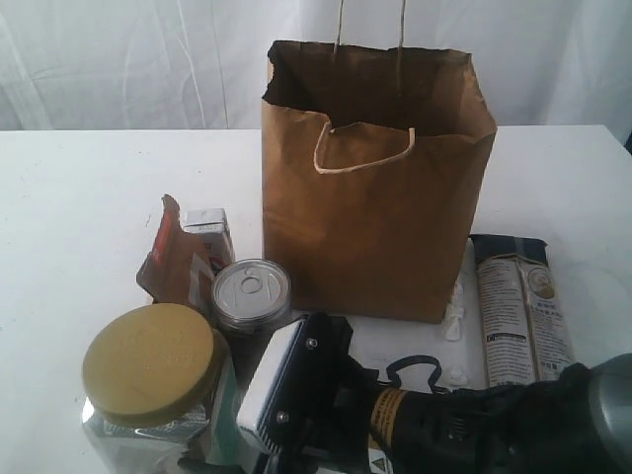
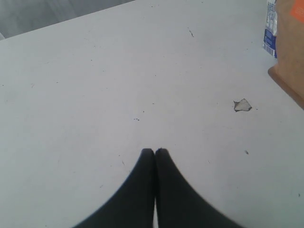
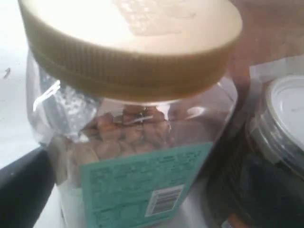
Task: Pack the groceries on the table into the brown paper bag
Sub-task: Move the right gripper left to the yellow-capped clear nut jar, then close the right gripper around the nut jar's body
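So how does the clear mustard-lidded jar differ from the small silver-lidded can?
The clear jar with the mustard lid is taller and wider than the small silver-lidded can. The jar's walls show the contents; the can's do too, but its lid is metal. The jar's lid is ribbed, the can's has a pull tab. Both stand upright on the white table.

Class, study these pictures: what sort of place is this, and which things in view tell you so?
Probably a robot test bench, not a shop: a plain white table, a white draped backdrop, and a black robot arm near a brown paper bag.
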